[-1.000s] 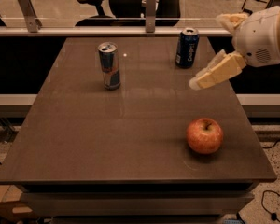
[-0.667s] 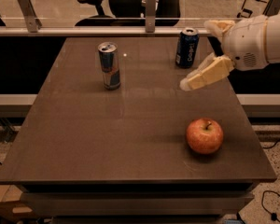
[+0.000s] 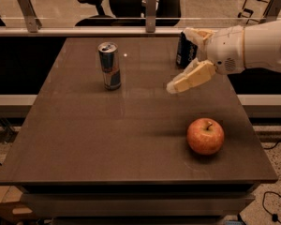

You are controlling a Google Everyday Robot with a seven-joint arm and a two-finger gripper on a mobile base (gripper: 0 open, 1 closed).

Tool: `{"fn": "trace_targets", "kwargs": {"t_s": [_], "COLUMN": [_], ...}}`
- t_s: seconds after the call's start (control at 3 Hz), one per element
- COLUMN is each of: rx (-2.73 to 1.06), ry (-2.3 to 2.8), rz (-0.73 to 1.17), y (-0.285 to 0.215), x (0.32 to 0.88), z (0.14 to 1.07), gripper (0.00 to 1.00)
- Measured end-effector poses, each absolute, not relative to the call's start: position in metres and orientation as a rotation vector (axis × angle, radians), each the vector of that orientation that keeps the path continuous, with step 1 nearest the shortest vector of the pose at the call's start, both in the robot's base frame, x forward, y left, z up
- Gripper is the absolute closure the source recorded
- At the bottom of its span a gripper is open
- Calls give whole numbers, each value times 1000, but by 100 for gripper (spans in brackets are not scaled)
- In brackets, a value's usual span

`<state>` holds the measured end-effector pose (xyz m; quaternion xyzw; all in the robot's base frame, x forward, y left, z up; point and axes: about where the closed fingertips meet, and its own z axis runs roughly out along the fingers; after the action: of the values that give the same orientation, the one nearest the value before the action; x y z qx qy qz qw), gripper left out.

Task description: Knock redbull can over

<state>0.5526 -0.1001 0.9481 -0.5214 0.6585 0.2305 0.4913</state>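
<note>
The redbull can (image 3: pixel 110 65) stands upright on the far left part of the brown table (image 3: pixel 84 139); it is slim, silver and blue with red markings. My gripper (image 3: pixel 179 60) comes in from the right on a white arm and hangs above the table's far right part, well to the right of the can and not touching it. Its cream fingers (image 3: pixel 192 78) are spread apart and hold nothing.
A dark blue can (image 3: pixel 183 53) stands upright at the far right, partly hidden behind my gripper. A red apple (image 3: pixel 205 136) lies near the front right. A glass railing and office chairs stand beyond the table's far edge.
My gripper and arm have moved left, toward the table's middle, and now cover part of the dark blue can. The redbull can and the apple have not moved.
</note>
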Motion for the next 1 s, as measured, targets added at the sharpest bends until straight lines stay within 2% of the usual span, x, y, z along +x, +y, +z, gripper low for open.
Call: {"fn": "trace_targets", "kwargs": {"t_s": [0.67, 1.0], "rx": [-1395, -1395], "ry": [1530, 1530], "rz": [716, 716], "y": [-30, -30], "x": [542, 542], "z": [924, 924], "gripper": [0, 0]}}
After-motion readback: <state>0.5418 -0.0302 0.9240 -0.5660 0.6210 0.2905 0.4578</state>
